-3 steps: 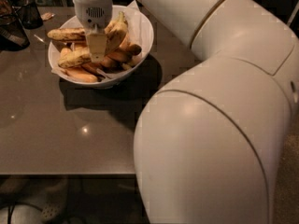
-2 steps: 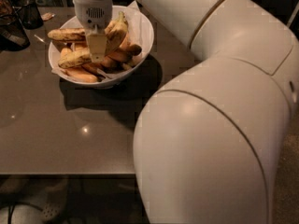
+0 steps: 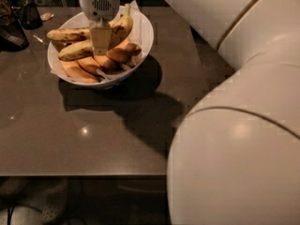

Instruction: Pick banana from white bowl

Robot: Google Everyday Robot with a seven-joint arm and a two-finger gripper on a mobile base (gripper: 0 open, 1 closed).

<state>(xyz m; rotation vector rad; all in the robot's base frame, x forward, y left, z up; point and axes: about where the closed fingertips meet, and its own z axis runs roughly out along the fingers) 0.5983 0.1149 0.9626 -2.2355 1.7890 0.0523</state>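
The white bowl sits at the far left of the brown table, lined with white paper and full of bananas. The banana, long, curved and yellow with brown speckles, is held in my gripper across the bowl with its stem pointing up. My gripper reaches straight down into the middle of the bowl, closed around the middle of the banana. A slimmer, browner banana lies to the gripper's left, and small stubby bananas lie below it.
My large white arm fills the right half of the view. Dark objects stand at the table's far left corner. The table's front edge runs across the lower part, with the floor below.
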